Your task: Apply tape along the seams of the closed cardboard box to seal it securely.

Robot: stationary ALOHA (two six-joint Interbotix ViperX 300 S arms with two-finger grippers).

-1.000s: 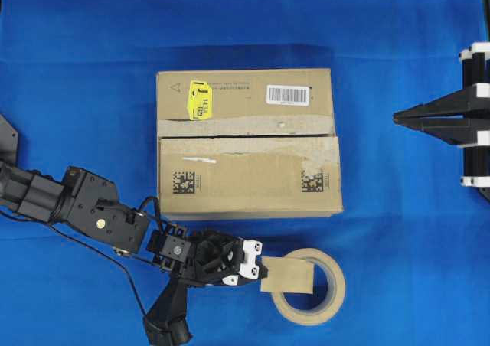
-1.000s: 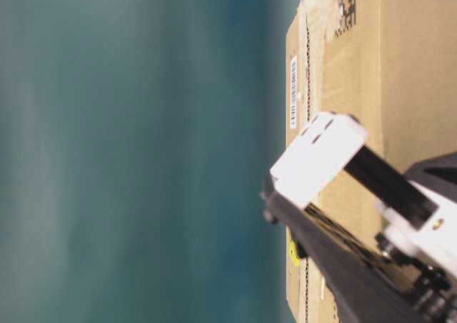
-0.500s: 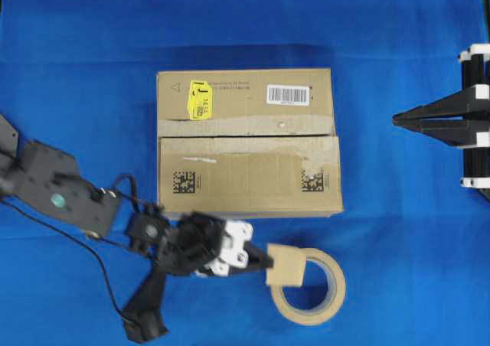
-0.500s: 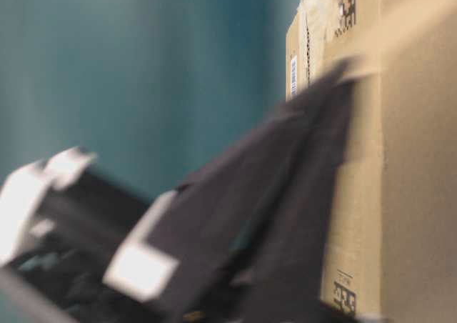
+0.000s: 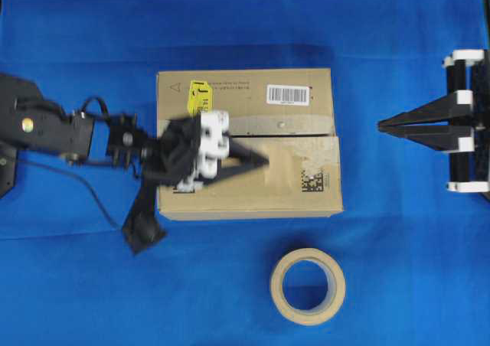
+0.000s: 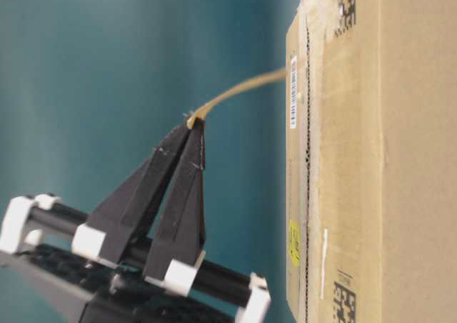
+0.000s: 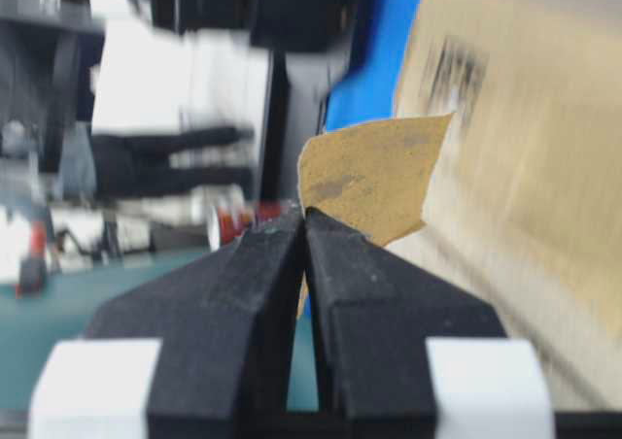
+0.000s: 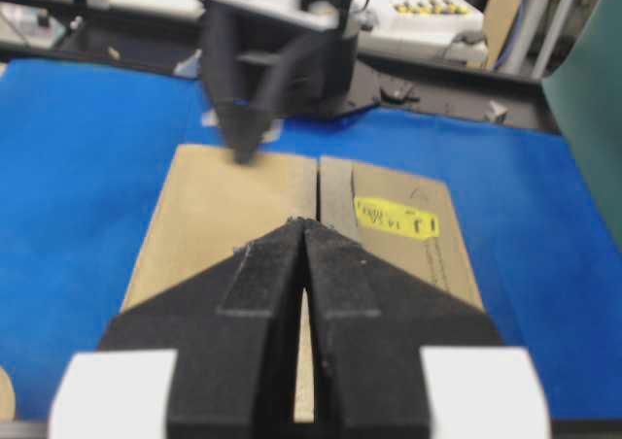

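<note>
Left gripper: jaws pinched on the tape, over the box top
Tape: tan strip hanging from the left fingertips above the cardboard box, just beside the seams
Right gripper: jaws closed, holding nothing, clear of the box's right side
Tape roll: flat on the blue cloth, near the box's front edge

Yellow sticker on cardboard box: large "J"; rest illegible.
</note>
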